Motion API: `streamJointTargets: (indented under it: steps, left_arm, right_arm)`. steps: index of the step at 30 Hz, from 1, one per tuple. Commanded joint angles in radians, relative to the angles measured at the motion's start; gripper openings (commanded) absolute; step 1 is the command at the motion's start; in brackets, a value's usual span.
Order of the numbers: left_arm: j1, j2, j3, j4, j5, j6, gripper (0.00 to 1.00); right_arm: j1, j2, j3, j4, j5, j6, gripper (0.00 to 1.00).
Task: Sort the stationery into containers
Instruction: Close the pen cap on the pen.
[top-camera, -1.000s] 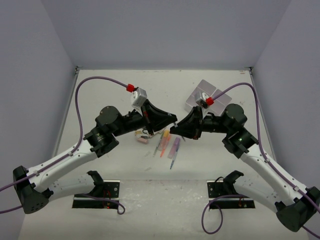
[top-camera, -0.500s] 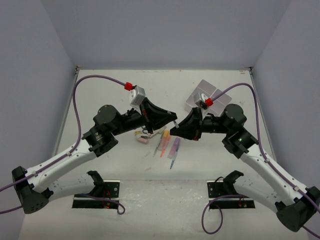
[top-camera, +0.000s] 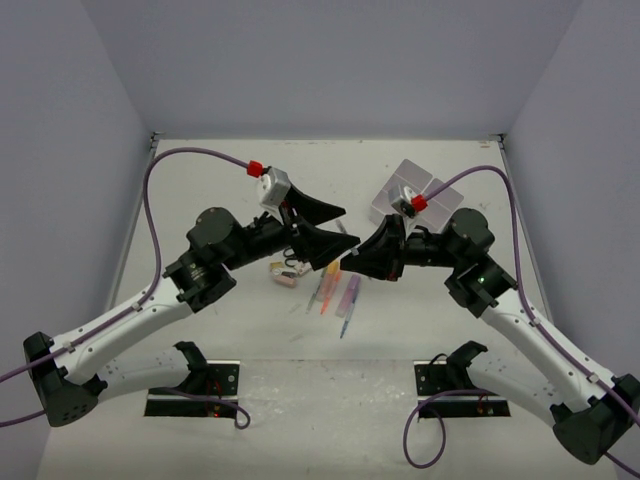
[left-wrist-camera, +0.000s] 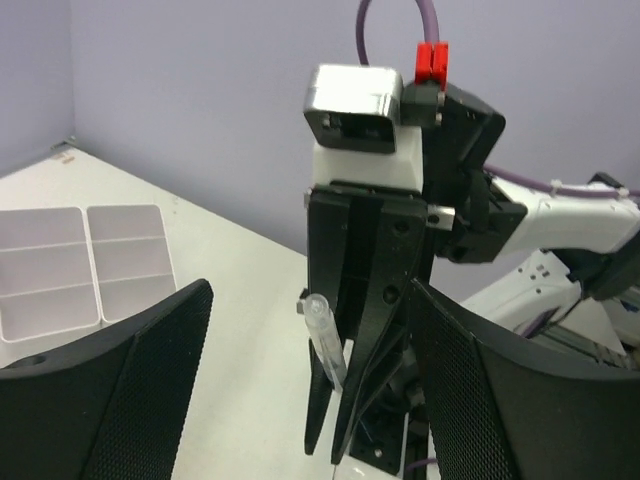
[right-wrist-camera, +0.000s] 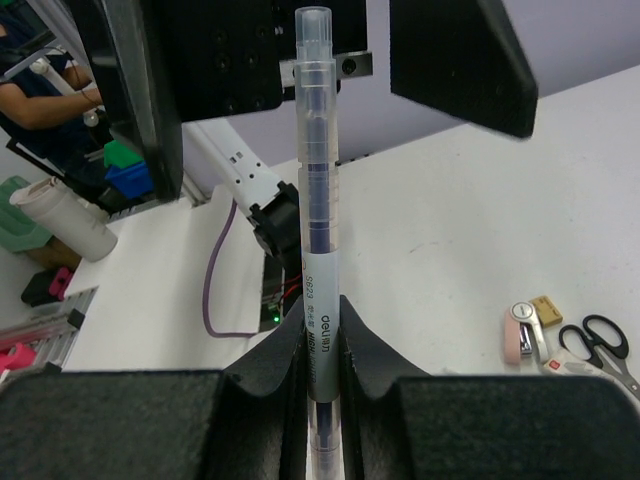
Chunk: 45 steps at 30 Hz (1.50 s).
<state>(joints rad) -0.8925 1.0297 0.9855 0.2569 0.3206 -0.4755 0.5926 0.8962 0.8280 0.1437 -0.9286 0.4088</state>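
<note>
clear pen (right-wrist-camera: 316, 190) clamped upright in the right gripper (right-wrist-camera: 320, 335)
both arms bend inward above the table, wrists almost meeting; the left gripper (top-camera: 348, 226) gapes wide either side of the pen's top, holding nothing; white box (top-camera: 412, 182) sits behind the right arm

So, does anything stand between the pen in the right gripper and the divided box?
No loose item does. The right gripper clamps the pen, whose free end sits between the open fingers of the left gripper, touching neither. The white box lies the other way, behind the right wrist, partly under it.
</note>
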Motion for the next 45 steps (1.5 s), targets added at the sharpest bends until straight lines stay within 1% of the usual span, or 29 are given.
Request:
streamJointTargets:
  steps: [1, 6, 7, 9, 11, 14, 16, 18, 19, 20, 21, 22, 25, 26, 28, 29, 30, 31, 32, 37, 38, 39, 40, 42, 44, 45]
  left_arm:
    - [-0.001, -0.018, 0.087, 0.005, -0.078, 0.007, 0.76]
    - [-0.001, -0.004, 0.079, 0.002, -0.051, -0.008, 0.67]
    - [0.0, -0.003, 0.073, 0.005, -0.048, -0.011, 0.63]
    - [0.0, -0.005, 0.06, 0.021, -0.025, -0.019, 0.52]
    - [0.001, -0.005, 0.054, 0.03, -0.004, -0.025, 0.46]
    - [0.001, -0.002, 0.052, 0.024, 0.015, -0.027, 0.42]
    - [0.001, -0.002, 0.05, 0.016, 0.012, -0.027, 0.34]
    - [0.0, 0.002, 0.05, 0.009, 0.012, -0.03, 0.34]
    - [0.001, 0.003, 0.048, 0.007, 0.011, -0.031, 0.35]
    - [0.0, 0.005, 0.047, 0.004, 0.009, -0.031, 0.42]
    - [0.001, 0.005, 0.043, 0.003, 0.004, -0.031, 0.52]
    - [0.0, 0.003, 0.041, 0.003, -0.004, -0.03, 0.55]
    - [0.007, -0.004, 0.033, 0.001, -0.023, -0.026, 0.58]
    - [0.011, -0.005, 0.033, 0.0, -0.027, -0.026, 0.57]
    - [0.017, -0.007, 0.031, 0.002, -0.027, -0.029, 0.52]
    - [0.018, -0.008, 0.029, 0.007, -0.024, -0.031, 0.43]
    - [0.02, -0.008, 0.029, 0.01, -0.019, -0.031, 0.42]
    - [0.021, -0.007, 0.03, 0.013, -0.013, -0.036, 0.31]
    - [0.021, -0.007, 0.03, 0.013, -0.009, -0.038, 0.27]
    - [0.023, 0.008, 0.022, 0.043, 0.028, -0.055, 0.2]
    - [0.023, 0.013, 0.021, 0.055, 0.041, -0.059, 0.16]
    - [0.021, 0.016, 0.015, 0.064, 0.052, -0.069, 0.08]
    - [0.023, 0.018, 0.012, 0.071, 0.063, -0.075, 0.02]
    - [0.023, 0.029, 0.002, 0.098, 0.11, -0.102, 0.0]
    - [0.021, 0.042, -0.004, 0.111, 0.126, -0.119, 0.0]
    - [0.023, 0.053, -0.007, 0.122, 0.16, -0.13, 0.0]
  right_arm:
    - [-0.004, -0.014, 0.007, 0.015, 0.026, 0.004, 0.0]
    - [-0.002, -0.02, 0.022, 0.004, 0.026, 0.003, 0.0]
    - [-0.003, -0.018, 0.026, 0.001, 0.025, 0.001, 0.0]
    - [-0.002, -0.016, 0.033, -0.003, 0.027, -0.001, 0.0]
    - [-0.004, -0.017, 0.034, -0.007, 0.034, -0.001, 0.0]
    - [-0.003, -0.016, 0.035, -0.003, 0.036, 0.002, 0.0]
    - [-0.004, -0.017, 0.036, 0.0, 0.036, 0.004, 0.0]
    - [-0.003, -0.016, 0.041, -0.002, 0.037, 0.004, 0.0]
    - [-0.002, -0.016, 0.044, -0.003, 0.038, 0.004, 0.0]
    - [-0.003, -0.014, 0.048, -0.005, 0.038, 0.004, 0.0]
    - [-0.004, -0.012, 0.052, -0.007, 0.037, 0.004, 0.0]
    - [-0.004, -0.01, 0.056, -0.007, 0.035, 0.004, 0.0]
    - [-0.003, -0.008, 0.057, -0.008, 0.026, 0.004, 0.0]
    - [-0.003, -0.008, 0.057, -0.007, 0.024, 0.003, 0.0]
    - [-0.002, -0.013, 0.053, -0.005, 0.024, 0.004, 0.0]
    - [-0.002, -0.013, 0.053, -0.004, 0.027, 0.004, 0.0]
    - [-0.002, -0.014, 0.053, -0.004, 0.027, 0.004, 0.0]
    - [-0.004, -0.013, 0.053, -0.005, 0.027, 0.004, 0.0]
    - [-0.004, -0.013, 0.054, -0.004, 0.027, 0.004, 0.0]
    - [-0.002, -0.011, 0.059, 0.003, 0.016, 0.008, 0.0]
    - [-0.001, -0.014, 0.063, 0.002, 0.019, 0.01, 0.0]
    - [-0.003, -0.015, 0.065, 0.001, 0.023, 0.007, 0.0]
    - [-0.002, -0.018, 0.067, 0.001, 0.029, 0.006, 0.0]
    - [-0.004, -0.027, 0.074, 0.014, 0.08, 0.008, 0.0]
    - [-0.003, -0.033, 0.07, 0.047, 0.106, 0.016, 0.0]
    - [-0.002, -0.035, 0.065, 0.071, 0.131, 0.027, 0.0]
